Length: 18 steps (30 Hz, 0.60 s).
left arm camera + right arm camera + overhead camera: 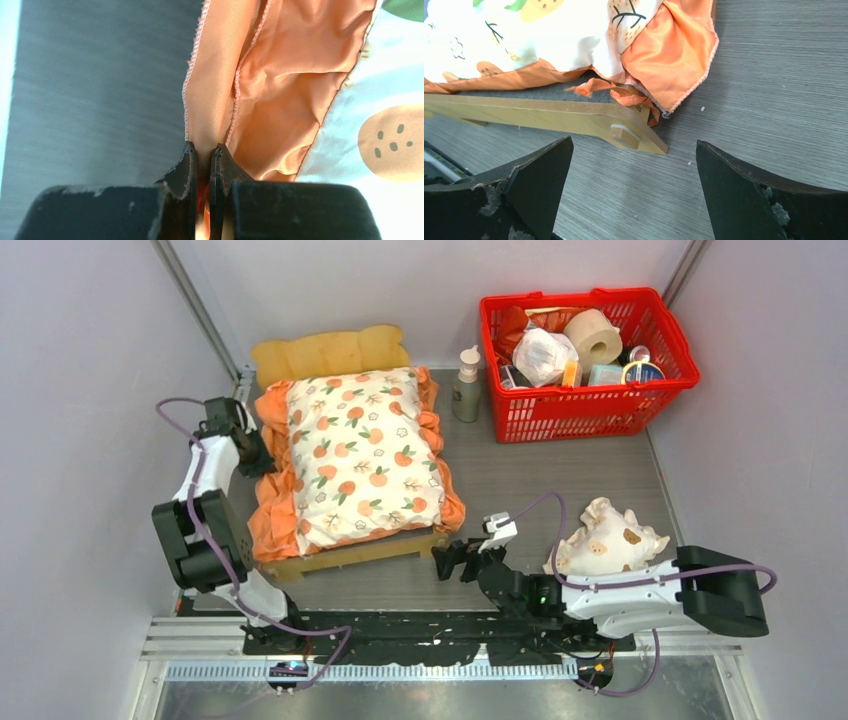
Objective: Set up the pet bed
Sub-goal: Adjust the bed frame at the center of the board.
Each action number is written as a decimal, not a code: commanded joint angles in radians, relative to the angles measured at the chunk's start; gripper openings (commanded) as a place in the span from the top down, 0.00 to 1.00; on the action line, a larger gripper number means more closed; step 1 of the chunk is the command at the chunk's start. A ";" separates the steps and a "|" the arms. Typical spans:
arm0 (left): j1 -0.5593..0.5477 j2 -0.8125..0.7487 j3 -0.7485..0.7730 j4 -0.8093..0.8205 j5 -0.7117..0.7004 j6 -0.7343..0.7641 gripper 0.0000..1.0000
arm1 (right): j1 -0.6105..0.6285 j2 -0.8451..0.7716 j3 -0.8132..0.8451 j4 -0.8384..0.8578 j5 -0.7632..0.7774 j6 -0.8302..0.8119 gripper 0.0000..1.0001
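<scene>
The pet bed (pixel 331 351), light wood with a wavy headboard, stands left of centre. The cream orange-print cushion (pixel 360 455) lies on it, its orange ruffle hanging over the sides. My left gripper (pixel 264 462) is at the bed's left side. In the left wrist view it (pixel 202 147) is shut on a fold of the orange ruffle (pixel 270 75). My right gripper (pixel 452 560) stands open just off the bed's near right corner. In the right wrist view it (pixel 634 142) has only bare table between its fingers, close to the wooden frame (pixel 549 117) and the cushion's corner (pixel 669 55).
A small cream frilled pillow (pixel 605 540) with brown spots lies on the table behind the right arm. A red basket (pixel 580 412) full of items sits at the back right, with a pump bottle (pixel 466 385) between it and the bed. Grey walls close in on both sides.
</scene>
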<state>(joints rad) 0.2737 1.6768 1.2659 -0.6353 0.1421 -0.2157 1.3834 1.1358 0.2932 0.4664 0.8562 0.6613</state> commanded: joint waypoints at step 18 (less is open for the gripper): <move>0.079 -0.436 -0.380 0.112 -0.133 -0.322 1.00 | -0.023 0.141 0.098 0.022 -0.205 0.098 0.31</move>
<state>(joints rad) 0.3355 1.3361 0.9268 -0.5747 0.0360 -0.3889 1.3811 1.2404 0.3290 0.3820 0.6510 0.7872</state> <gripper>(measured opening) 0.075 0.698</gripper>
